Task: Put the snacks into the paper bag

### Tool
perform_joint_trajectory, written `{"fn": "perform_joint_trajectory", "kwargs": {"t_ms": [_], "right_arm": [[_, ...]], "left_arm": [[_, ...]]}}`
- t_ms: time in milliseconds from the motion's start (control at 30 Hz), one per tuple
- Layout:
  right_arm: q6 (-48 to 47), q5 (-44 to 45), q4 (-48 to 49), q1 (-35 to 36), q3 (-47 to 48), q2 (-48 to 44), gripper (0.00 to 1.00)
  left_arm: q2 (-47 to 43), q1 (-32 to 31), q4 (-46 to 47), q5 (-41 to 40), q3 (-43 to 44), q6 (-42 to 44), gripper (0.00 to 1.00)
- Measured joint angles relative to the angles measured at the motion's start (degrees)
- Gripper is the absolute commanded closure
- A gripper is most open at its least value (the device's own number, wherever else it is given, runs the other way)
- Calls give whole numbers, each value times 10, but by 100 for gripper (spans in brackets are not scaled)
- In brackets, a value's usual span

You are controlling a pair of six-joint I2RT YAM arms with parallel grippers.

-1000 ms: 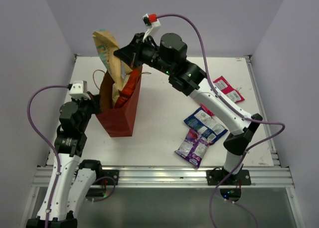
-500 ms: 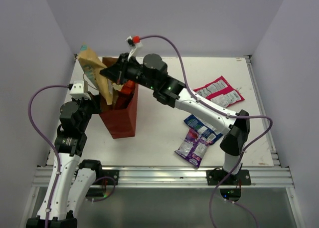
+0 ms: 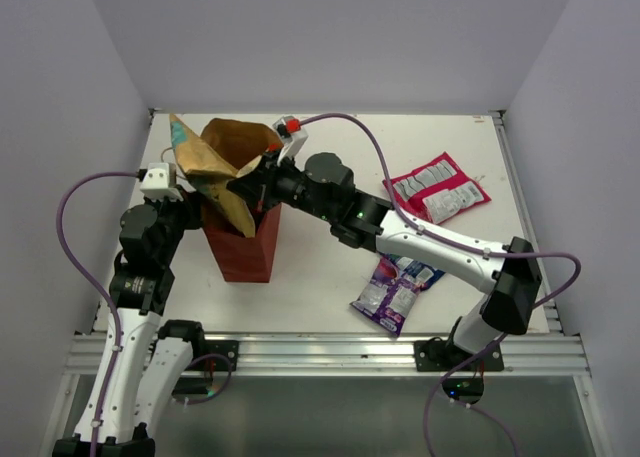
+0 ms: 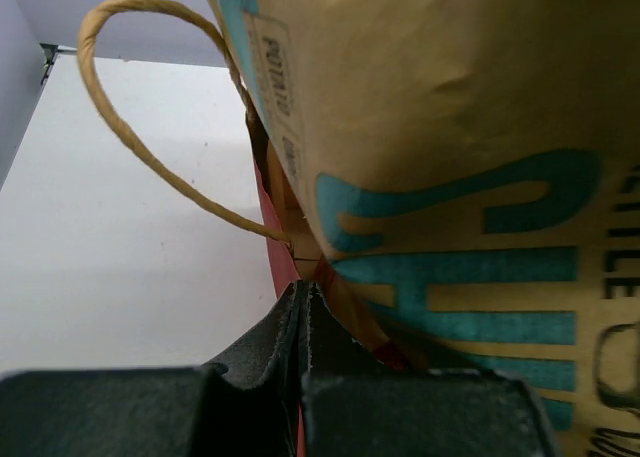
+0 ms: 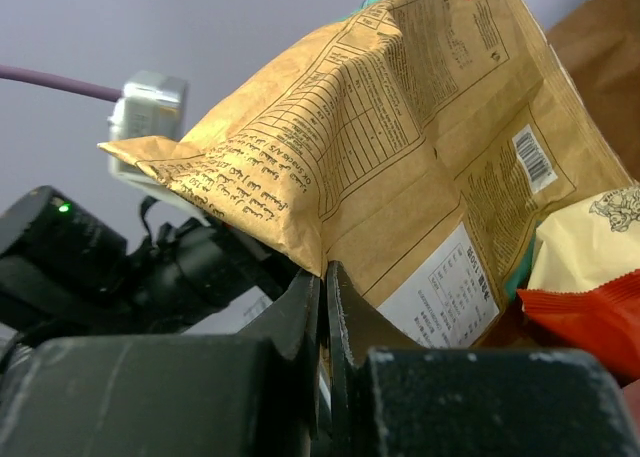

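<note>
Right tool [image 3: 246, 187] clamped on tan-brown packet [image 3: 212, 162], packet's lower end inside paper bag [image 3: 242, 252]

Tan-brown crinkled snack packet [image 5: 400, 157] looks matt and papery, creased, with flat teal print. Tall red paper bag [image 3: 245, 257] is matt outside, brown kraft inside; its thin tan cord handle [image 4: 140, 147] is twisted and fibrous. Orange-red foil packet [image 5: 590, 317] and pink-magenta foil packet [image 3: 435, 187] catch the light — glossy, wrinkled. Left gripper [image 4: 303, 292] has black fingers [image 4: 255, 362] of dull, grainy plastic. White table [image 3: 320, 277] is smooth, matt — silver metal rail [image 3: 330, 349] at its near edge has a soft sheen
</note>
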Motion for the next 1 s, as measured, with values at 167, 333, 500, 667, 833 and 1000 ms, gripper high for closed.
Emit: {"fn": "perform_joint_trajectory", "kwargs": {"t_ms": [167,333,500,667,833,1000], "right_arm": [[-6,-9,-15,5,12,-9,82],[-19,-16,-45,13,24,-6,49],[-28,-37,-67,15,42,11,1],[-61,-45,-103,16,69,23,1],[-128,-3,-172,16,146,17,1],[-182,107,-266,17,172,-50,1]], "left_arm": [[0,0,0,0,0,0,100],[0,0,0,0,0,0,100],[0,0,0,0,0,0,100],[-1,0,1,0,0,0,100],[-1,0,4,0,0,1,100],[-1,0,3,0,0,1,100]]}}
